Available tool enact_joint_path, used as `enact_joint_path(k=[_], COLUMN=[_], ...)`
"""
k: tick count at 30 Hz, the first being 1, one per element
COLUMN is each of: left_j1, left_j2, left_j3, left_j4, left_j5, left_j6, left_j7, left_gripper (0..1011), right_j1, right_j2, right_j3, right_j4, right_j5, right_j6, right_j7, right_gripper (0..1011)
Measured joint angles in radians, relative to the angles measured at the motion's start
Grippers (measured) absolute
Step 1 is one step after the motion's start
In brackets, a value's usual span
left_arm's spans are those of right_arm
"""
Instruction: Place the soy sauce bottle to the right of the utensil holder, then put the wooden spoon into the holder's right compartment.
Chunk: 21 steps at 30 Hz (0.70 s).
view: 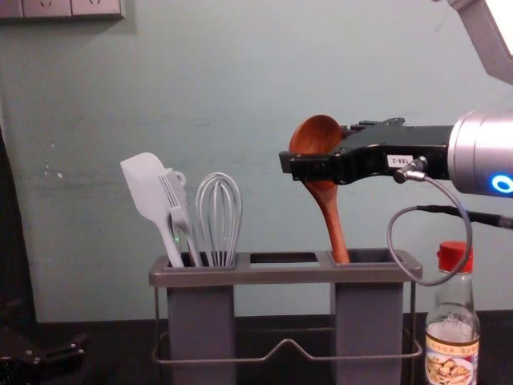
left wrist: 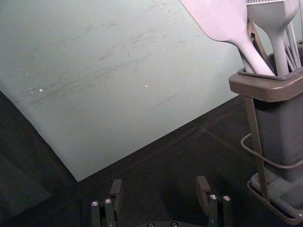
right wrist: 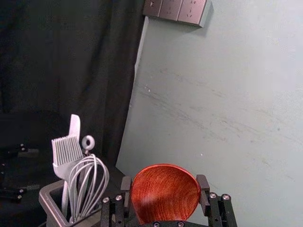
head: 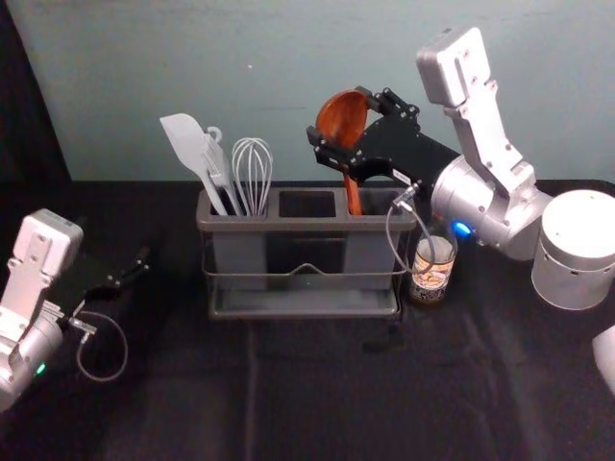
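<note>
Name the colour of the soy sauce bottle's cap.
The cap is red, and it shows best in the chest view.

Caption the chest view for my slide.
Right gripper holding wooden spoon, handle dipping into the holder's right compartment, soy sauce bottle alongside.

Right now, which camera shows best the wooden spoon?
The chest view, because it shows the wooden spoon from the side, bowl to handle, down to the right compartment. The right wrist view shows its bowl held by the right gripper; the head view shows it from above, partly covered.
</note>
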Motion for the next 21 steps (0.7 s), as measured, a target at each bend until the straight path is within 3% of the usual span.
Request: enact_joint_path(k=[12,21], left_j1=[0.000,0.000], left_j2=[0.000,0.000], left_j3=[0.000,0.000], left_j4=[0.000,0.000], left_j5=[0.000,0.000], left_j6=[0.000,0.000], left_j7=[0.000,0.000], left_gripper=[1012,1012], right_j1=[0.021,0.009], right_j2=[-0.013,-0.001], right_j3=[-0.023,-0.011], right_j4=[0.013,0.012], right_j5=[-0.009,-0.010], right_j6=[0.001,0.002], right_j7=[0.002,-0.001], right_gripper=[840,840])
